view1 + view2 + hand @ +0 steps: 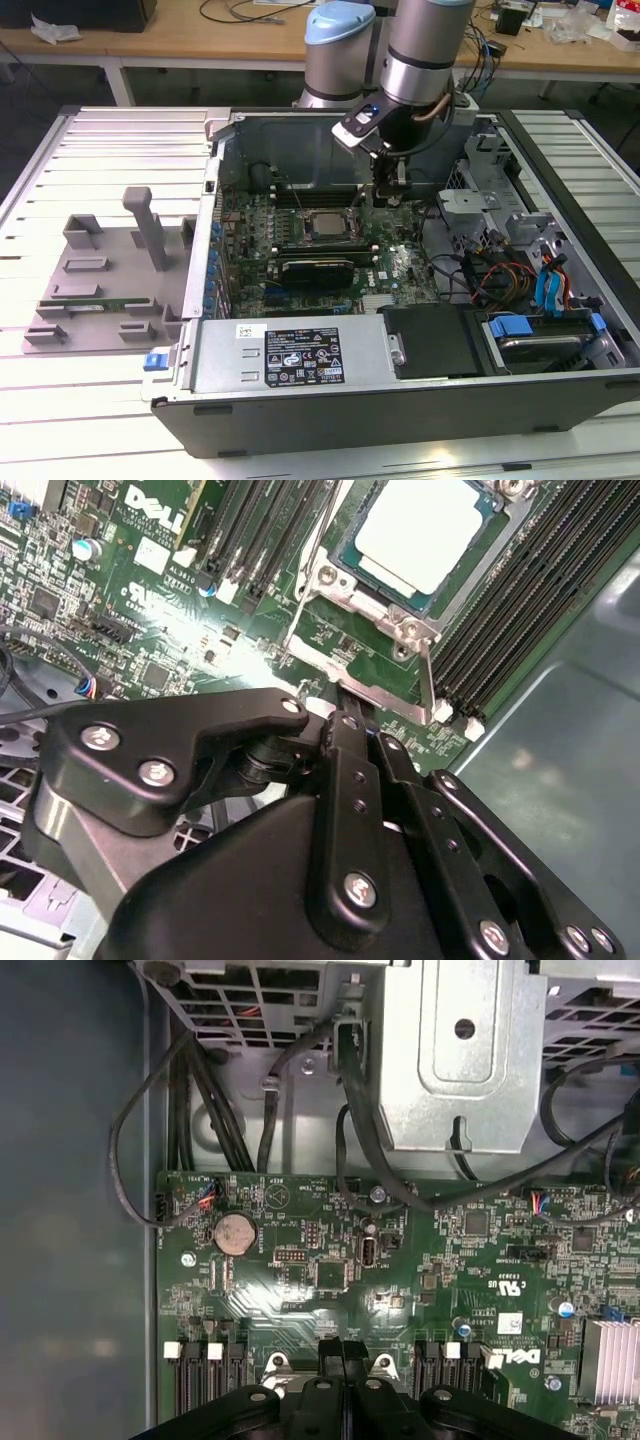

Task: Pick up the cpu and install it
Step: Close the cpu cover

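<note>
The slatted white surface (100, 420) carries an open computer case (400, 415), lying on its side with its top uncovered. Just inside the near wall sit a metal box with a label (230, 355) and, toward the exterior view's right, a drive bay with blue tabs (540, 340) beside a knot of coloured cables (500, 280). Behind these lies the green motherboard (400, 270), filling the middle of the case. A long black card (315, 268) stands on it near its middle.

Just beyond the card, the cpu (325, 225) lies flat in its socket. In the second wrist view the cpu (418, 530) is ringed by a silver metal frame (370, 600), with rows of black memory slots (520, 590) on either side.

The claw (385, 195) hangs low over the board, near the cpu on the exterior view's right and not touching its top. In the second wrist view the claw (355, 718) has its two black fingers (340, 750) drawn together, nothing visible between them, and its tips are at the frame's outer edge. In the first wrist view the claw (345, 1352) faces bare board, black cables (200, 1090) and a grey metal bracket (460, 1050).

To the exterior view's left, outside the case, a grey plastic tray (100, 270) with an upright post (150, 230) rests on the surface. The arm (425, 50) drops in from the far side.
</note>
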Motion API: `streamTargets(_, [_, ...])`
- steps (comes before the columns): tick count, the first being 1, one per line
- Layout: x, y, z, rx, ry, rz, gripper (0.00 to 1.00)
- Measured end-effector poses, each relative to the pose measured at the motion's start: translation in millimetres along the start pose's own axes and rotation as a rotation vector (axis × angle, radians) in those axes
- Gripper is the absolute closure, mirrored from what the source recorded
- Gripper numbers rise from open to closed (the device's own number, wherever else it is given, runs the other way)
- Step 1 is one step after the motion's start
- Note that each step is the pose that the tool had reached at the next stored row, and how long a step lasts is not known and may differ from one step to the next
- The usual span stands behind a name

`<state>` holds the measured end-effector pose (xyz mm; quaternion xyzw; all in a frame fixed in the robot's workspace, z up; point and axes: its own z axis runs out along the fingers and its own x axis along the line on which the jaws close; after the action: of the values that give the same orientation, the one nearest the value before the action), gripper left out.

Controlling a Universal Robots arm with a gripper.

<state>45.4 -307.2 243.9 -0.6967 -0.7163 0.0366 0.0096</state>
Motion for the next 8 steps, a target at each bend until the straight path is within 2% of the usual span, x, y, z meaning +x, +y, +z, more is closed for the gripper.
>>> streamTargets(8, [0.2, -5.3, 1.7, 0.0, -0.0001, 0.0, 0.89])
